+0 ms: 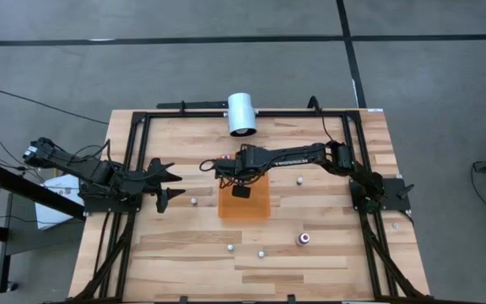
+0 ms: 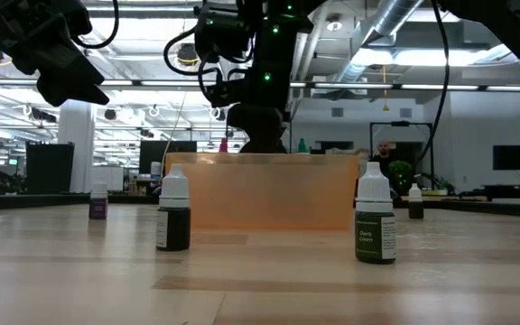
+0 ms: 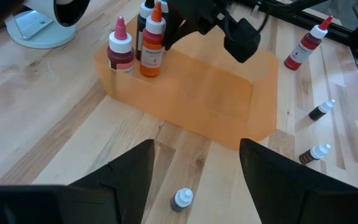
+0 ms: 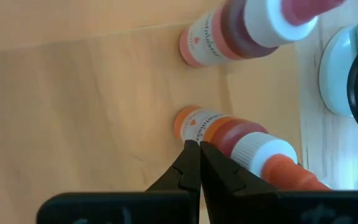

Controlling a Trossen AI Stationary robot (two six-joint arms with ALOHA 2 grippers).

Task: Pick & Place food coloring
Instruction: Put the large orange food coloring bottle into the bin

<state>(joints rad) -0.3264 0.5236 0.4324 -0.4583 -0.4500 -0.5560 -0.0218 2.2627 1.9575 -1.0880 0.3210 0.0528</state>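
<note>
Right gripper [image 4: 199, 149]: fingertips pressed together, empty, tips just beside the orange bottle [image 4: 229, 134].
Right arm: stretched across the table from 3 o'clock, wrist above the orange mat's [image 1: 256, 207] far edge.
Orange bottle: upright on the mat beside a dark-red bottle [image 3: 120, 51].
Left gripper [image 3: 194, 165]: fingers spread, empty, at 9 o'clock, over a small bottle [image 3: 182, 199].
Other bottles: scattered on the table [image 1: 184, 245] from 3 to 6 o'clock.

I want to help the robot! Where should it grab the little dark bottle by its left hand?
Around the body just below the pale cap, coming straight down with the open left hand. The little dark bottle stands upright on bare wood with nothing beside it, so both sides are probably free.
</note>
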